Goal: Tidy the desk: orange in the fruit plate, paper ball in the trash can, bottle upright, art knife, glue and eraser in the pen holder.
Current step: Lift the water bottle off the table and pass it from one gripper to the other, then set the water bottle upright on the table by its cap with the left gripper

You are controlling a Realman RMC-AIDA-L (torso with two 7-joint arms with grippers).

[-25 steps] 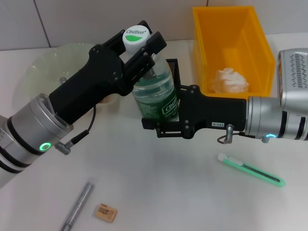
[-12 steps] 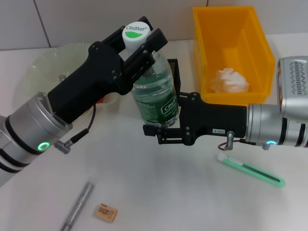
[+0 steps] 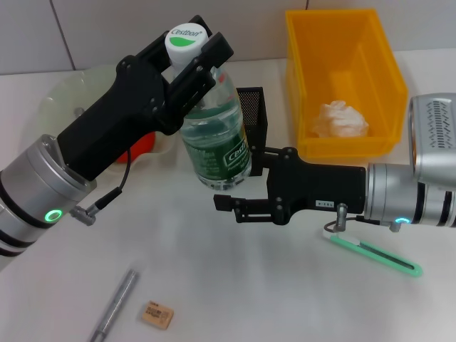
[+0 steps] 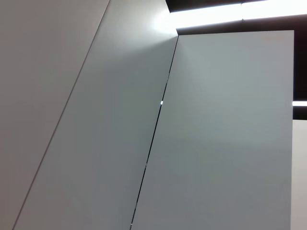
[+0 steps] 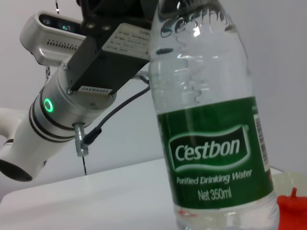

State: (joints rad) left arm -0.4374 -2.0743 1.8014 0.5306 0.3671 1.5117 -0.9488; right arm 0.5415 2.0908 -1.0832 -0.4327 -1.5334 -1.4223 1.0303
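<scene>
In the bottle-upright step, the left claw [image 3: 191,53] grips the bottle [image 3: 214,142] by its neck, aloft at upper centre, the right claw [image 3: 231,206] open beneath; next, I judge, lower it upright onto the tabletop [image 3: 235,285].

Open white desk surface [image 3: 235,278] lies in front, bounded by a grey metal pen [image 3: 114,305], small tan eraser [image 3: 156,314] and green art knife [image 3: 374,253]; behind, black mesh pen holder [image 3: 251,114] and yellow-orange trash can [image 3: 342,78] obstruct.
</scene>
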